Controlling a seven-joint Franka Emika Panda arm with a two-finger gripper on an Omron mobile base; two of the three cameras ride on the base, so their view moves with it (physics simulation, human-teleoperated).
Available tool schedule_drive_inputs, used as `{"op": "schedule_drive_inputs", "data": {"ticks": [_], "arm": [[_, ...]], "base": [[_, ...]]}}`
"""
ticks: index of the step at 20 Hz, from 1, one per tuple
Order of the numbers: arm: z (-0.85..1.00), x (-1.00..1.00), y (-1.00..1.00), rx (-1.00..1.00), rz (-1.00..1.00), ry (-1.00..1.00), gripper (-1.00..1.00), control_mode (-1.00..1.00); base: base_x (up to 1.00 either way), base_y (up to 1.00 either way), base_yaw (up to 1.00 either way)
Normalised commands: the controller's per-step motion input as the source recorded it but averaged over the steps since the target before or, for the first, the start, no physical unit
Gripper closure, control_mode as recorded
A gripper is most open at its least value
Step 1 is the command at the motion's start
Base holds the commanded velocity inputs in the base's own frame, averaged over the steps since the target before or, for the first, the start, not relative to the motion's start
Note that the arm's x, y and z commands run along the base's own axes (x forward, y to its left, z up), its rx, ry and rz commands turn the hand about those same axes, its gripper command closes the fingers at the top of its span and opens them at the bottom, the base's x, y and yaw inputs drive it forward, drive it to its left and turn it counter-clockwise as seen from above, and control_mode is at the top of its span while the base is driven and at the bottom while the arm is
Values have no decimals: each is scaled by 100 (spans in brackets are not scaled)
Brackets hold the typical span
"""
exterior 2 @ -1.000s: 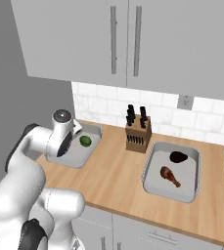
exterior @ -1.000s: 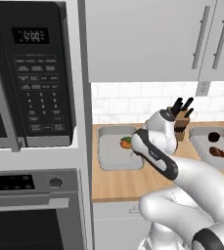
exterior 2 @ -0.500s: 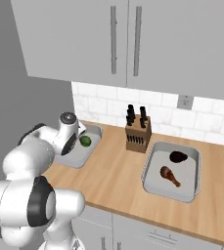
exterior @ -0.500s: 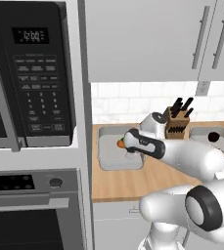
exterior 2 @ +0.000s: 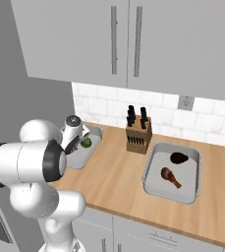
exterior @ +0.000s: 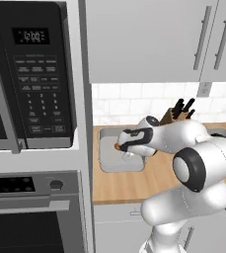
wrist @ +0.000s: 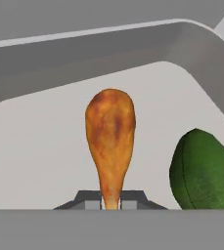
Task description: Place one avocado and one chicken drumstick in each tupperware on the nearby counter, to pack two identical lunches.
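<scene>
Gripper pinches drumstick — beside avocado (inside tupperware).

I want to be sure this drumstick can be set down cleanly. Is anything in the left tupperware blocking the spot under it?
Nothing visible blocks it. The gripper holds the chicken drumstick by its bone end over bare floor of the tupperware; the avocado lies beside it, apart.

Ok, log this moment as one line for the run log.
gripper: shut on drumstick bone end | over left tupperware | avocado already inside | right tupperware: drumstick plus dark avocado
</scene>
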Motion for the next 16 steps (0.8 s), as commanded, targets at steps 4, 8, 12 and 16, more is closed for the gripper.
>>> {"op": "schedule_drive_inputs", "data": {"ticks": [4,8,12,16], "arm": [[-6,42,12,0,0,13,-100,-100],[18,33,-1,0,0,2,-100,-100],[24,10,-1,0,0,0,-100,-100],[37,-56,-26,0,-8,-3,-100,-100]], "base": [[0,0,0],[0,0,0],[0,0,0],[0,0,0]]}}
